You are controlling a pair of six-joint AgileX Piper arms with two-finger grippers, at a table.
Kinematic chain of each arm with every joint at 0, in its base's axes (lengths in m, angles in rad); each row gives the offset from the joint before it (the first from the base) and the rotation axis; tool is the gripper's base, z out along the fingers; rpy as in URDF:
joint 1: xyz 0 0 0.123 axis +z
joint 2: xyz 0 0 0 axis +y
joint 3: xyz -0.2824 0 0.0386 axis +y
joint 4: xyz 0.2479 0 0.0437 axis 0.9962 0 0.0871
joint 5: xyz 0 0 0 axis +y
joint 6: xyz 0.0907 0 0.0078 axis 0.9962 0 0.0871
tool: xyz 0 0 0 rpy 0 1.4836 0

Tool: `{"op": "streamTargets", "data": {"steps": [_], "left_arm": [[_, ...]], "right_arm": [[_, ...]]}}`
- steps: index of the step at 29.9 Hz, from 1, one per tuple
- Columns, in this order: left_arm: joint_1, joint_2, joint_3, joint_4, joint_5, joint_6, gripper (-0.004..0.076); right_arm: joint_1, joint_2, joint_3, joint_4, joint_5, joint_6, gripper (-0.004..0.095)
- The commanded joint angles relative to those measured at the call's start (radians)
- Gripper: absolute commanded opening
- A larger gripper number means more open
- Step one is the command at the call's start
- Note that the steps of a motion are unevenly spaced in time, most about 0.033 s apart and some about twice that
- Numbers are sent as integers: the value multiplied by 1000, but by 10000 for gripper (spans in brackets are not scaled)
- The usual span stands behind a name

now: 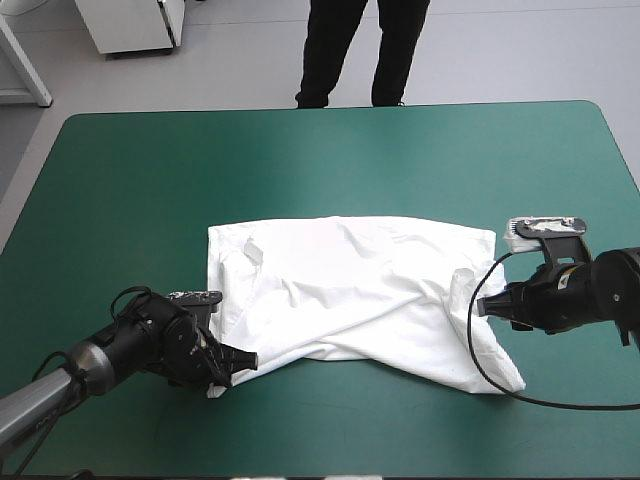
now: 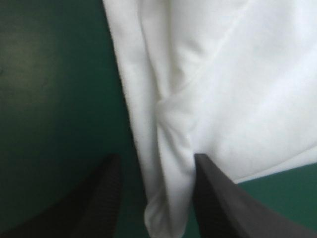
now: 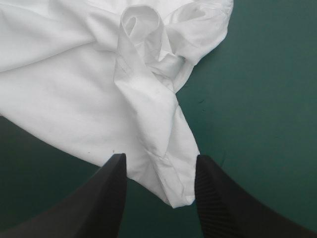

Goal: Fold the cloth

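while the white t-shirt [image 1: 350,285] lies spread out and wrinkly in the middle of the teal-green table [image 1: 300,150], the left gripper [image 1: 238,362] sits low at its near left corner. its black fingers [image 2: 99,198] stand apart, and a bunched fold of the t-shirt lies between them. the right gripper [image 1: 487,305] is at the right side of the t-shirt, and its fingers stand apart too, with a pointy end of the cloth lying well below them on the table.
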Motion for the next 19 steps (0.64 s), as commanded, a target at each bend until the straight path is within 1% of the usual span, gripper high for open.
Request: {"op": "streamTargets", "data": {"steps": [1,3,4,10,14,19], "left_arm": [[-8,0,7,-5,-16,-9,200],[-8,0,7,-5,-21,-9,29],[-9,0,7,-5,-21,-6,-20],[-9,0,7,-9,-30,-2,-22],[-9,0,7,-9,-40,-2,-22],[-9,0,7,-5,-37,3,-22]], "right_arm": [[1,-19,-17,-4,3,0,415],[1,-23,8,-6,3,9,415],[1,-28,30,-6,3,11,415],[1,-83,193,-2,-8,11,425],[1,-99,286,6,-89,19,455],[1,-99,388,44,-171,22,455]]}}
